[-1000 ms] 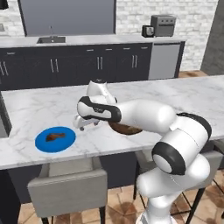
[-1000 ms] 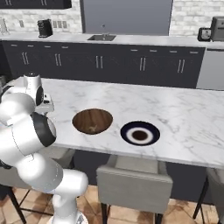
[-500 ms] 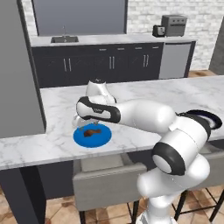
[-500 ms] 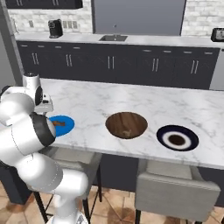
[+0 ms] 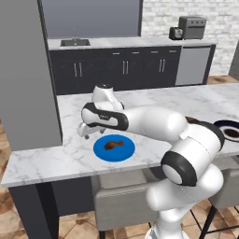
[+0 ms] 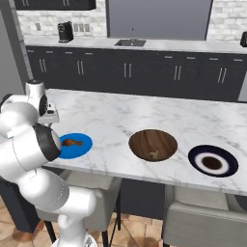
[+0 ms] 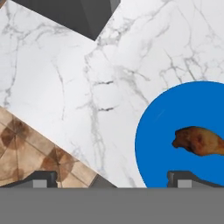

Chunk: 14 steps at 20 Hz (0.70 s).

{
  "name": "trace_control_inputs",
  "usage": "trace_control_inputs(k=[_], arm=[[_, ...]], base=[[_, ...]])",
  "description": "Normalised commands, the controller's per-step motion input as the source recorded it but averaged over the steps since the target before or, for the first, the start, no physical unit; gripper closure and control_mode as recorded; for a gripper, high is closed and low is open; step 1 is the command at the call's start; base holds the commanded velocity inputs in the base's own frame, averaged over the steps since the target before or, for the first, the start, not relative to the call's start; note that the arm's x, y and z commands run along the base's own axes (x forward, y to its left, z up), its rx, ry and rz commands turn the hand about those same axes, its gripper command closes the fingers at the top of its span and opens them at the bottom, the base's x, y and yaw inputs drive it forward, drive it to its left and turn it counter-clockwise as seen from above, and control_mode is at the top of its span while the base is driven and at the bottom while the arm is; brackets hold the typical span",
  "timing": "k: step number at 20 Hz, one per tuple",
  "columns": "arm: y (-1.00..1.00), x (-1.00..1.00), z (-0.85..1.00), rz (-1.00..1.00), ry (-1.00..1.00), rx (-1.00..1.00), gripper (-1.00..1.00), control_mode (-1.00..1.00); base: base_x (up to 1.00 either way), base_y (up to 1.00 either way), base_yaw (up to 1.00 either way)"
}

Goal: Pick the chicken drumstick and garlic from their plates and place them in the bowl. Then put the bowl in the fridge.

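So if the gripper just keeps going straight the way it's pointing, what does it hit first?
Most likely the bare marble counter beside the blue plate. The gripper looks aimed off the plate's edge, with the chicken drumstick off to one side.

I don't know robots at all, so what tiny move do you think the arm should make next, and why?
Probably slide the claw sideways until it is over the chicken drumstick, then lower it. In the hand view the drumstick lies on the blue plate off to one side of the open claw, not between its tips. The garlic seems to be in the wooden bowl already, so the drumstick comes next.
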Motion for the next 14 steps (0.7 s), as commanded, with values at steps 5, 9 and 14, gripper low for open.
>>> trace_control_inputs(k=[5, 9, 14], arm=[[0.0, 0.0, 0.0, 0.0, 0.0, 0.0, -1.0, 1.0], [0.0, 0.0, 0.0, 0.0, 0.0, 0.0, -1.0, 1.0], [0.0, 0.0, 0.0, 0.0, 0.0, 0.0, -1.0, 1.0]], base=[[0.55, 0.1, 0.07], [0.27, 0.06, 0.02], [0.0, 0.0, 0.0]])
